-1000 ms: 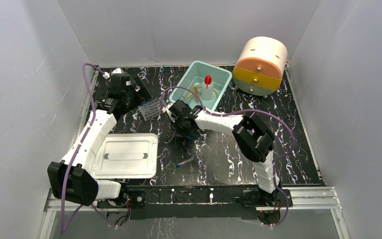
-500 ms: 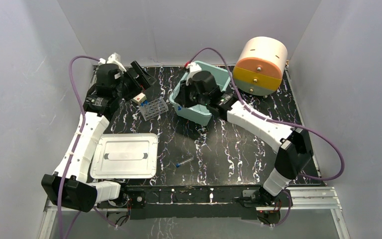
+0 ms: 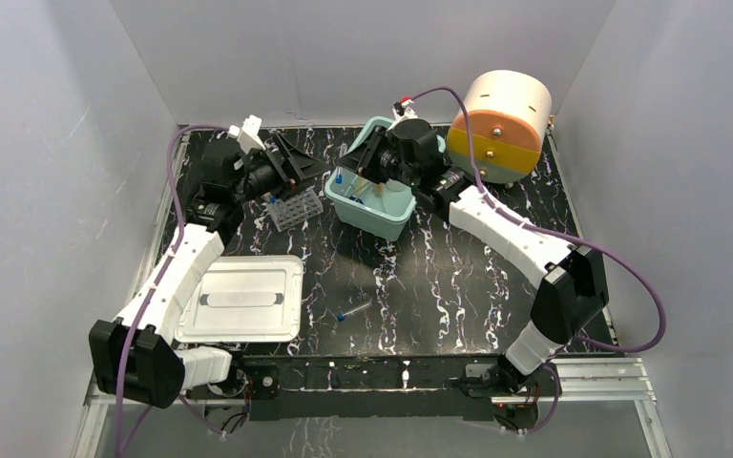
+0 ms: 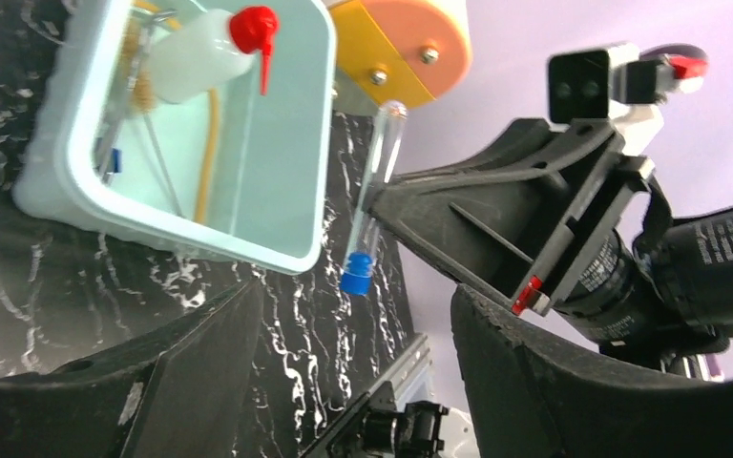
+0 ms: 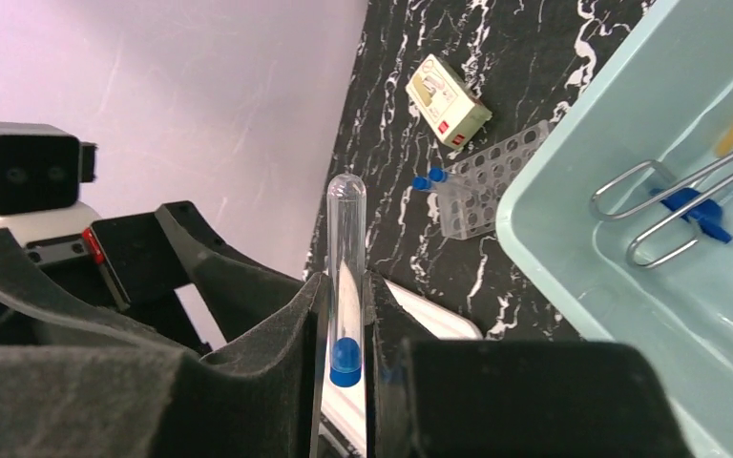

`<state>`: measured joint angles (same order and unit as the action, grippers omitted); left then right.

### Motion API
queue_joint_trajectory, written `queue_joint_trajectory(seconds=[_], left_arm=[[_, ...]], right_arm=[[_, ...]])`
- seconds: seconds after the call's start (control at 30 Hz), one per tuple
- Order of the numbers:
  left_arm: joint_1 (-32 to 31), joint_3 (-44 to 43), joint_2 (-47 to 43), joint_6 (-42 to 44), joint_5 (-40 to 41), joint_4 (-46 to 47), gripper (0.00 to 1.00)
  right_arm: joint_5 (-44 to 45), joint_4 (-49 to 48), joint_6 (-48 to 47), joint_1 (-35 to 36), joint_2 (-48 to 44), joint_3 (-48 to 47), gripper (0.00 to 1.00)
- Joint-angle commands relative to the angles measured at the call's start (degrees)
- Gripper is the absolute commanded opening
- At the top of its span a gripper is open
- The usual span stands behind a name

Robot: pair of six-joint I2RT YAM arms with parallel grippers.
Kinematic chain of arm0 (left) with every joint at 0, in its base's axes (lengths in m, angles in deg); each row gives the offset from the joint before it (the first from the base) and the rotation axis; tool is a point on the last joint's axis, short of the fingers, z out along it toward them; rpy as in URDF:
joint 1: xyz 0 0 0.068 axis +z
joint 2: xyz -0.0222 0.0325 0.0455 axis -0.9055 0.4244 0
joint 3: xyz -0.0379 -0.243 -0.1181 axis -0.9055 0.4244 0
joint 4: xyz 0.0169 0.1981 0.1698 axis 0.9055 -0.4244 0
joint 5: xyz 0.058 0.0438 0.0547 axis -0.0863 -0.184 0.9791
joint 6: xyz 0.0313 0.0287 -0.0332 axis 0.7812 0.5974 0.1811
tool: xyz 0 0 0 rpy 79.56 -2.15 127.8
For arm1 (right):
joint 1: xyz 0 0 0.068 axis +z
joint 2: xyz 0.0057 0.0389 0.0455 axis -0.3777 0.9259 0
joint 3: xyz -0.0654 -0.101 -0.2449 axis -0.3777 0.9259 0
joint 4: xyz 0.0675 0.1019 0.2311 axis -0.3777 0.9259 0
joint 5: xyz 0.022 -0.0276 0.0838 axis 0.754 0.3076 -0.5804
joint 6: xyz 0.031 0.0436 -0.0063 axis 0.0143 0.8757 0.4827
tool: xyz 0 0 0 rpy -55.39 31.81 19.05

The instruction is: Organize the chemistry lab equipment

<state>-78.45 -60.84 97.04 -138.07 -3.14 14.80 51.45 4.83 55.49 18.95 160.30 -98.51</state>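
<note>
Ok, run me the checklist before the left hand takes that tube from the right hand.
1. Right hand clamped on the blue-capped tube: ok.
2. Left hand open, fingers clear of the tube: ok.
3. Tube deep enough between the left fingers: cannot tell.
4. Grey rack has free holes: ok, only two racked tubes show.
5. All tubes collected: not ok, a loose tube lies on the table.

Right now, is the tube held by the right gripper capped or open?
Capped. The tube pinched in the right gripper has a blue cap on one end; the other end is rounded.
</note>
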Motion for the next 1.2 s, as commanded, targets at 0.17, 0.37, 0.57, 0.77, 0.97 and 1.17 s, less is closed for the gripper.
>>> queue_joint_trajectory(seconds=[0.17,0.37,0.57,0.77,0.97,1.17], left_arm=[[-3.3,3.0,2.0,-12.6,0.1,13.0,0.43],[-3.8,3.4,2.4,-14.3,3.2,16.1,0.37],[-3.8,4.7,2.5,-16.1,3.7,18.7,0.23],[-3.8,5.3,2.8,-15.8,3.6,20.3,0.15],[-3.8,2.9,2.8,-10.3,3.0,16.9,0.06],[-3.8,-1.5,2.4,6.1,-3.2,5.3,0.06]], right_arm=[[-2.5,-5.1,11.1,-1.1,0.9,-4.6,0.24],[-5.6,-5.8,15.8,-1.2,3.6,-6.5,0.24],[-6.7,-6.3,17.1,-1.7,4.2,-6.6,0.25],[-8.1,-6.8,17.8,-1.7,4.9,-7.1,0.26],[-8.6,-6.9,17.3,-2.0,4.6,-6.2,0.35],[-20.8,-5.5,12.4,-6.3,5.6,-8.8,0.59]])
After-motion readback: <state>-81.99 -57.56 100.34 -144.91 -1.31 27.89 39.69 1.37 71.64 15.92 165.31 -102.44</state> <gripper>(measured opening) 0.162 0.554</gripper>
